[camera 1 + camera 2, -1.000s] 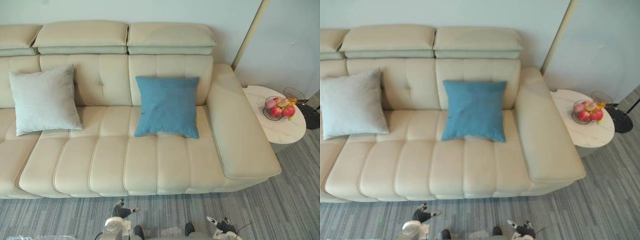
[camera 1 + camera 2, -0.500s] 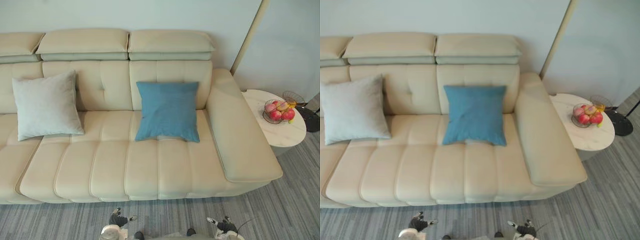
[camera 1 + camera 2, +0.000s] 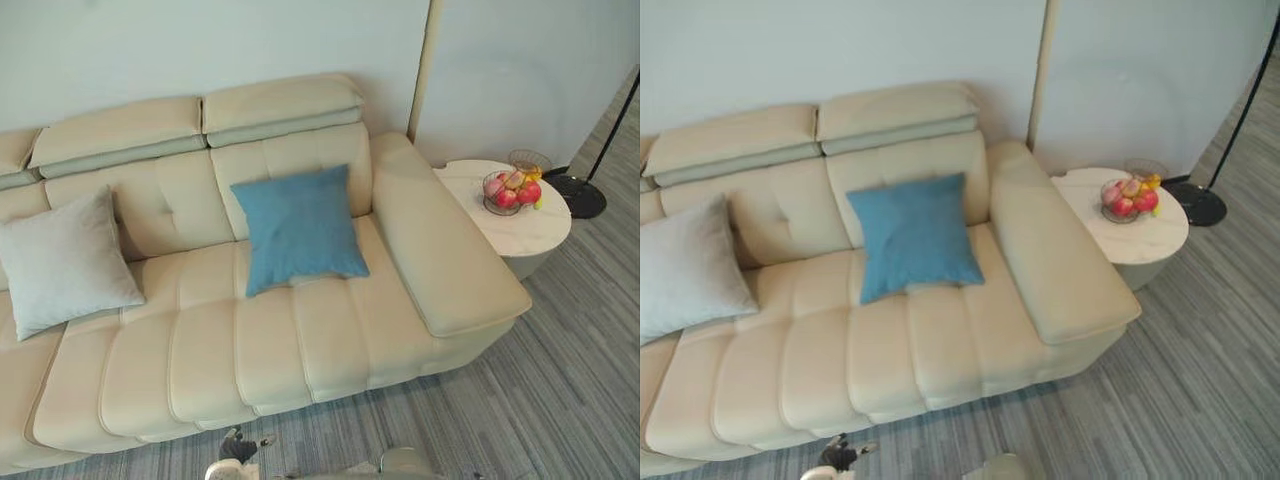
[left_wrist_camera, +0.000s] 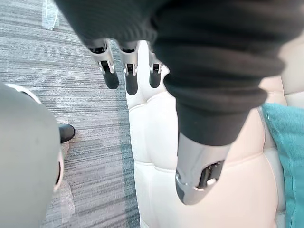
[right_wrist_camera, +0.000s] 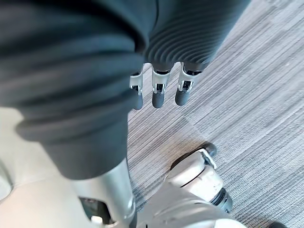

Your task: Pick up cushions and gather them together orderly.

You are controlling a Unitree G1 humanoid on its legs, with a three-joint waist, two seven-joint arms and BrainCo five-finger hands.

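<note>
On cream channelled sofa | square blue cushion, grey cushion apart | left hand, right hand fingers straight

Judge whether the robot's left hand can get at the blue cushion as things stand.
Probably not yet. The left hand hangs open, low by the front edge of the sofa, while the blue cushion leans on the backrest across the bare seat. Nothing blocks the way.

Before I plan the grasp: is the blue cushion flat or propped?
Propped up: blue cushion leans on the backrest, bottom edge on the seat.
</note>
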